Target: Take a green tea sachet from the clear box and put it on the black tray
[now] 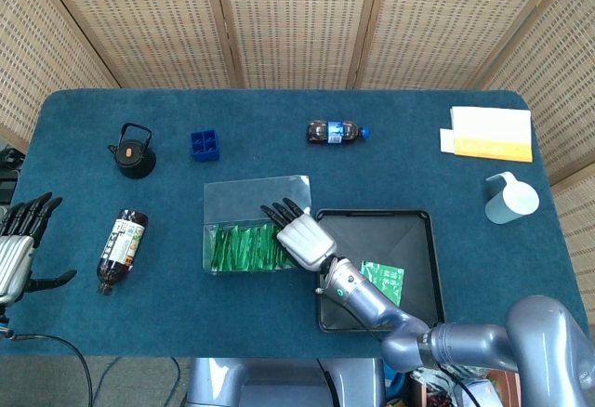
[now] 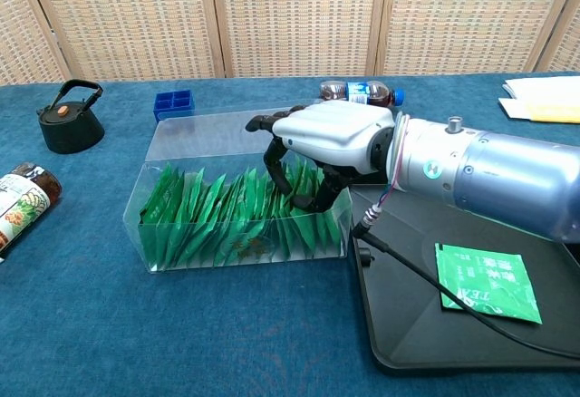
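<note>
1. Many green tea sachets (image 2: 217,220) are standing on edge in a packed row inside the clear box (image 2: 172,139); the rightmost ones are sitting hidden behind the right hand's fingers (image 2: 274,166).
2. One further sachet (image 2: 488,284) is lying flat on the black tray (image 2: 399,324), near its middle, well apart from the box.
3. Whether the fingertips are pinching a sachet is impossible to tell: they are dipping among the packets at the box's right end, and the palm is blocking the contact from the head view.
4. The right hand (image 2: 322,148) is reaching palm-down over the box's right end, with its dark fingers curling downward into the row; its silver forearm is stretching back across the tray toward the lower right, with a black cable hanging below the wrist.
5. The tray's right edge is being cut off in the chest view; in the head view the tray (image 1: 414,226) is sitting just beside the box (image 1: 256,193), on its right.
6. The left hand (image 1: 20,249) is resting at the table's left edge, partly cut off by the frame, fingers spread and holding nothing.
7. A brown bottle (image 1: 121,249) is lying on its side near that hand.
</note>
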Motion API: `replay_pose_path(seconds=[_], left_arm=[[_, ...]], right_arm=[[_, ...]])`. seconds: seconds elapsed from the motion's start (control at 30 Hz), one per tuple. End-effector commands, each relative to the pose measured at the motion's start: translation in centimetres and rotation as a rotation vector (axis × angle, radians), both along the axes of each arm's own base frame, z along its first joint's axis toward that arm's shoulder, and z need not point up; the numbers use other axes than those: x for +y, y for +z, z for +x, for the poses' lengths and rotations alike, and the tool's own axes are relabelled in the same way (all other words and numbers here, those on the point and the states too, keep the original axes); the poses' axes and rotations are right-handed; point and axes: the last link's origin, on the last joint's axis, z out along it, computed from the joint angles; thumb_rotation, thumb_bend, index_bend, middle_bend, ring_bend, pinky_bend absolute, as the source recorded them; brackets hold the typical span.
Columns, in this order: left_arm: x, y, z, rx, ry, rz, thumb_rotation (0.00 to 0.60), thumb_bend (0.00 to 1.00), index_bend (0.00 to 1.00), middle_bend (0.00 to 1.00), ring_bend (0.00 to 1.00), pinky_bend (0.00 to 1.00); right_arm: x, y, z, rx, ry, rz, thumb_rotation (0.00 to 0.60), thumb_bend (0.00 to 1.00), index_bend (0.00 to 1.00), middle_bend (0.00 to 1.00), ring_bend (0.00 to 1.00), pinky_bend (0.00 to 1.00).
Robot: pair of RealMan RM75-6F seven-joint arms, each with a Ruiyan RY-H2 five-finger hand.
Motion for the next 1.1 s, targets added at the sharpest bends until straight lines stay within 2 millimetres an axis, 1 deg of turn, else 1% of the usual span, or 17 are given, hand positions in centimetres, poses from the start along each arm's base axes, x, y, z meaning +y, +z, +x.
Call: replay_pose_path(seconds=[0.03,0.2,0.33,0.43,0.63,0.7,0.8,0.97,1.1], left_arm=[[0.0,0.0,0.0,0.000,0.001,-0.001,0.600,0.03,0.00,0.00,0.00,0.00],[0.0,0.0,0.0,0.000,0.001,-0.002,0.600,0.03,0.00,0.00,0.00,0.00],[0.0,-0.1,-0.1,0.001,0.003,-0.004,0.600,0.03,0.00,0.00,0.00,0.00],[0.1,-0.2,0.0,0.002,0.002,-0.010,0.600,0.03,0.00,0.00,0.00,0.00],[0.0,-0.2,0.0,0.001,-0.002,-0.010,0.600,0.03,0.00,0.00,0.00,0.00],[-0.1,-0.2,0.1,0.000,-0.004,-0.009,0.600,0.03,0.00,0.00,0.00,0.00],[-0.1,-0.2,0.1,-0.001,-0.006,-0.010,0.600,0.03,0.00,0.00,0.00,0.00],[-0.1,-0.1,0.2,-0.003,-0.008,-0.011,0.600,0.03,0.00,0.00,0.00,0.00],[-0.3,-0.1,0.3,-0.004,-0.013,-0.012,0.600,0.03,0.00,0.00,0.00,0.00]], right_arm=[[0.0,0.0,0.0,-0.003,0.000,-0.001,0.600,0.64,0.63,0.09,0.00,0.07],[0.0,0.2,0.2,-0.018,-0.003,-0.001,0.600,0.64,0.63,0.10,0.00,0.07],[0.2,0.9,0.8,-0.063,0.000,-0.003,0.600,0.64,0.63,0.10,0.00,0.07],[0.3,2.5,1.8,-0.119,0.015,-0.022,0.600,0.64,0.63,0.10,0.00,0.07],[0.3,4.8,2.6,-0.164,0.026,-0.052,0.600,0.64,0.63,0.10,0.00,0.07],[0.4,6.1,2.7,-0.179,0.031,-0.071,0.600,0.64,0.63,0.10,0.00,0.07],[0.6,8.0,2.4,-0.185,0.038,-0.099,0.600,0.64,0.63,0.10,0.00,0.07],[0.9,10.3,1.7,-0.190,0.036,-0.133,0.600,0.64,0.63,0.10,0.00,0.07],[1.6,13.1,-0.4,-0.183,0.022,-0.173,0.600,0.64,0.63,0.11,0.00,0.07]])
